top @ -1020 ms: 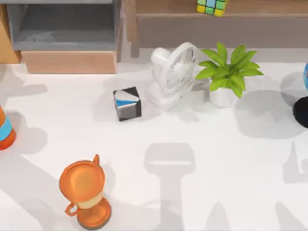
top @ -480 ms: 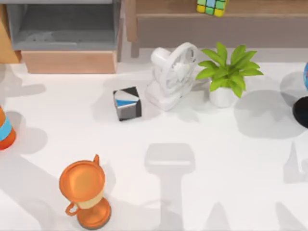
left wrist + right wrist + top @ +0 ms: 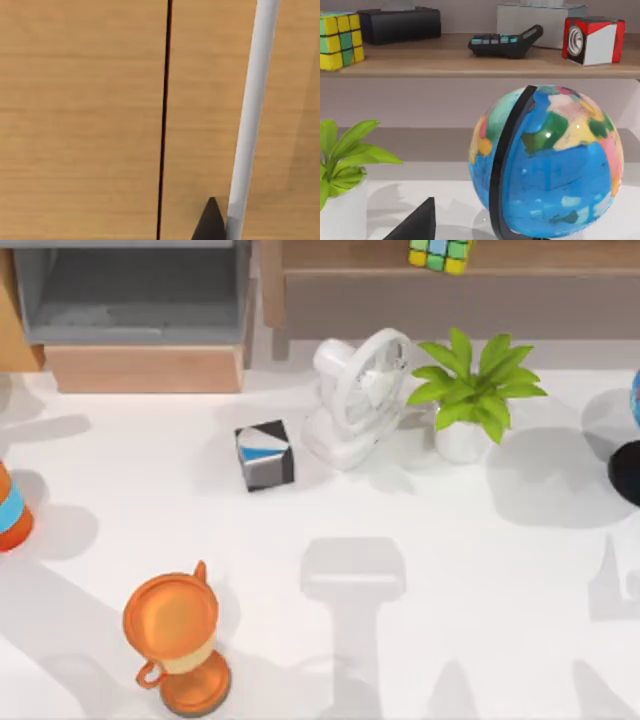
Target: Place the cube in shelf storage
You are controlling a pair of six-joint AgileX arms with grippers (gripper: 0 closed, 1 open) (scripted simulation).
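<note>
The cube [image 3: 440, 254], a grid of green, yellow and blue squares, rests on the board of the shelf storage [image 3: 350, 258] at the table's far edge. The right wrist view shows the cube [image 3: 340, 40] upright on the wooden board [image 3: 470, 64], with the grey-brown recess below it. A dark corner of my right gripper [image 3: 417, 222] pokes in low, well short of the shelf. A dark tip of my left gripper [image 3: 210, 224] shows against a light wooden panel with a dark seam and a white bar [image 3: 252, 115].
A black, white and blue cube [image 3: 265, 454], a white fan [image 3: 355, 395] and a potted plant [image 3: 470, 390] stand before the shelf. A globe [image 3: 547, 160] is at the right edge and an orange trophy [image 3: 178, 640] at front left. A grey-lined box [image 3: 140, 310] sits far left.
</note>
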